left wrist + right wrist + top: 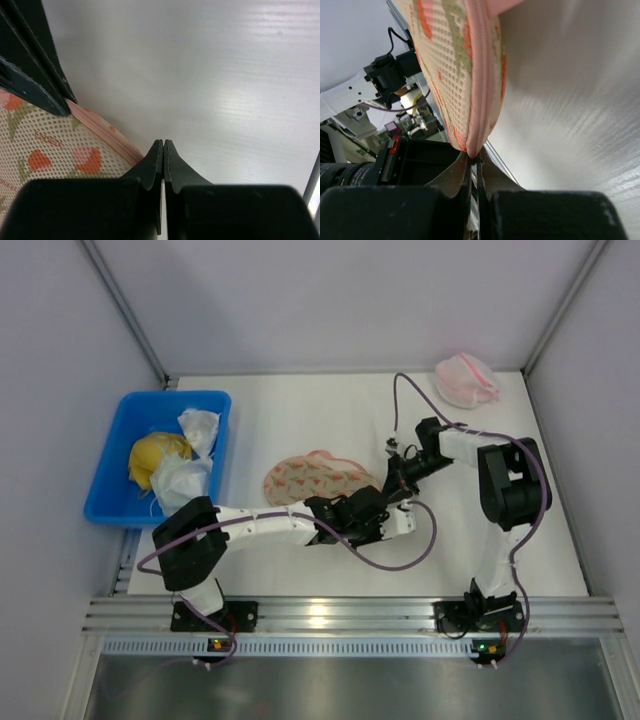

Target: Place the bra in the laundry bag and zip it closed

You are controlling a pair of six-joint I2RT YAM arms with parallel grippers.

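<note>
Peach-beige mesh with red-orange marks: the laundry bag (305, 480) lies in the middle of the white table (300, 410). Its pink zipper edge (479, 75) is pinched between the closed fingers of the right gripper (473, 155). The left gripper (163, 145) sits just beside that edge, fingers pressed together with nothing seen between them. What the bag holds cannot be told. At the left, a blue bin (108, 465) holds a yellow cloth lump (155, 455) and white cloth bundles (185, 475) — a pink-and-white mesh bundle (465, 381) sits well apart, at the far right corner.

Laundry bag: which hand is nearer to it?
Right. The right hand pinches the pink edge of the laundry bag; the left hand is shut just beside it.
</note>
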